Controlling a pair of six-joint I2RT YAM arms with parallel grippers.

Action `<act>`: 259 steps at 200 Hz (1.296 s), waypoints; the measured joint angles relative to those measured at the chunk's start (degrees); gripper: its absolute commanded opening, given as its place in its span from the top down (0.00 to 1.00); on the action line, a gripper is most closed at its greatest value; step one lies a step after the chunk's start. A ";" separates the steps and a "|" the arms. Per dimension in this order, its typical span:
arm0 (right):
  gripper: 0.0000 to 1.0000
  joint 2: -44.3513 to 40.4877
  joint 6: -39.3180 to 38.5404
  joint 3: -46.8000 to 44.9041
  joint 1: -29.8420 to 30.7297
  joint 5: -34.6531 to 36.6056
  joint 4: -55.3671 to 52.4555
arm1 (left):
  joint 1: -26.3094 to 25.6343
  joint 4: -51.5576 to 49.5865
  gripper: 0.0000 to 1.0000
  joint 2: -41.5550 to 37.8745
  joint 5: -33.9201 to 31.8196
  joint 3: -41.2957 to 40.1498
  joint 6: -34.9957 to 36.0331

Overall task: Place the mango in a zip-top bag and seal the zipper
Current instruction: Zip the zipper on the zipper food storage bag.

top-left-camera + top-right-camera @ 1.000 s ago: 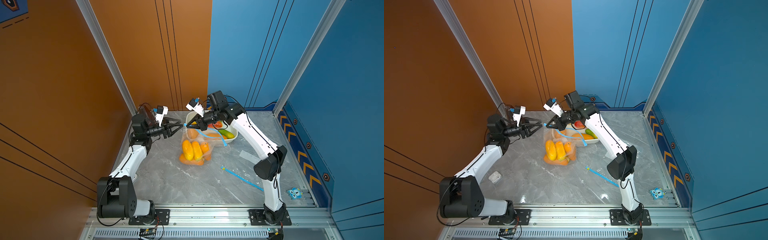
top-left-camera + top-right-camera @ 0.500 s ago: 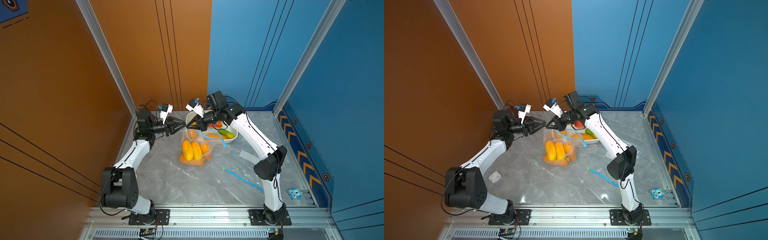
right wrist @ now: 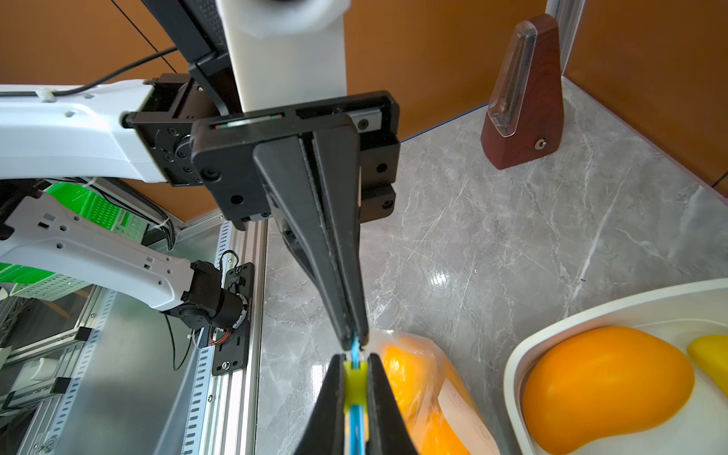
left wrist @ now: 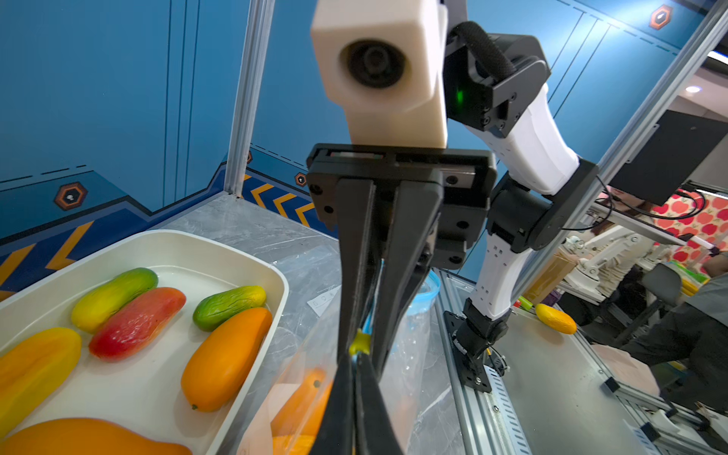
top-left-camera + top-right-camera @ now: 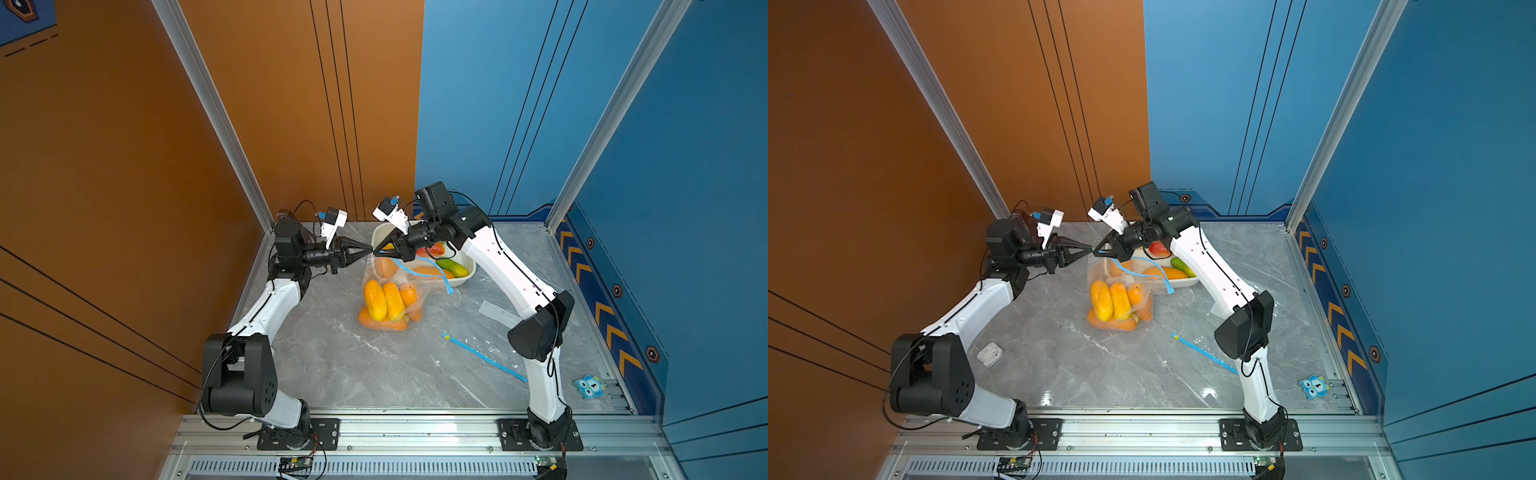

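The bag (image 5: 390, 299) is sitting on the table (image 5: 353, 365) just beside the white tray (image 5: 465, 278). Several mangoes (image 5: 376, 299) are lying inside it, bulging against the clear film. Its top corner is being lifted between the two arms. The left gripper (image 5: 369, 249) is pinching the very end of the blue zipper (image 3: 355, 350), jaws fully closed on it. The right gripper (image 5: 376, 250) is clamping the small yellow slider (image 3: 354, 384) from both sides, tip to tip with the left. The rest of the blue strip is looping loose toward the tray in both top views, so the mouth is probably gaping and the seal is not yet made. The film looks thin, soft and slick, and the fruit is likely making the bag bottom-heavy. Pulling on the film itself would probably be stretching or crumpling it rather than moving the load. The stiffer zipper is looking like the right place to hold: one pinch anchoring its end, the other riding the slider along the track, with the strip kept taut so that neither is slipping free.
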 measured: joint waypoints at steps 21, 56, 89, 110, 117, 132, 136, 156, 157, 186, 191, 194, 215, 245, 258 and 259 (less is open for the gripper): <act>0.98 -0.13 -0.15 -0.33 0.00 0.09 0.13 | 0.02 -0.04 1.00 0.00 0.02 0.00 0.02; 0.98 -1.68 -0.11 -2.60 -0.02 1.42 1.40 | 0.13 -0.07 1.00 0.00 -0.46 0.00 0.00; 0.97 -4.17 0.59 -5.86 -0.13 4.52 2.67 | 1.18 -0.11 1.00 -0.22 -3.37 0.00 -0.22; 0.97 -5.75 0.98 -8.15 -0.37 6.03 3.50 | 2.21 -0.28 1.00 -0.72 -6.14 -0.07 -0.42; 0.97 -6.25 0.98 -8.96 -0.50 6.51 3.65 | 2.56 -0.31 1.00 -0.94 -6.99 -0.20 -0.44; 0.97 -7.45 0.98 -10.67 -0.94 7.28 3.78 | 3.48 -0.39 1.00 -1.57 -8.83 -0.72 -0.44; 0.97 -7.76 0.98 -11.15 -1.09 7.37 3.89 | 3.76 -0.46 1.00 -1.75 -9.31 -0.90 -0.42; 0.97 -9.27 0.98 -13.38 -1.81 7.93 3.89 | 4.85 -0.52 1.00 -2.25 -11.17 -1.42 -0.42; 0.97 -9.33 0.98 -13.46 -1.84 7.98 3.91 | 4.90 -0.52 1.00 -2.25 -11.19 -1.42 -0.42; 0.97 -11.56 0.98 -16.44 -2.73 9.64 3.89 | 5.35 -0.52 1.00 -2.29 -12.92 -1.57 -0.50; 0.97 -11.93 1.01 -16.92 -2.82 10.03 3.89 | 5.42 -0.55 1.00 -2.29 -13.33 -1.66 -0.66; 0.97 -12.22 1.01 -17.18 -2.89 10.27 3.82 | 5.46 -0.55 1.00 -2.32 -13.51 -1.70 -0.66; 0.97 -14.51 0.98 -19.89 -3.45 11.98 3.87 | 6.32 -0.87 1.00 -2.38 -14.80 -1.79 -1.07; 0.97 -18.34 0.98 -24.35 -4.52 13.75 3.91 | 7.76 -0.96 1.00 -3.45 -16.17 -3.80 -1.53; 0.97 -20.11 0.96 -26.16 -4.94 14.47 3.96 | 7.85 -0.94 1.00 -3.72 -16.33 -4.33 -1.66; 0.97 -20.20 0.96 -26.25 -4.94 14.49 3.93 | 7.85 -0.94 1.00 -3.72 -16.35 -4.35 -1.68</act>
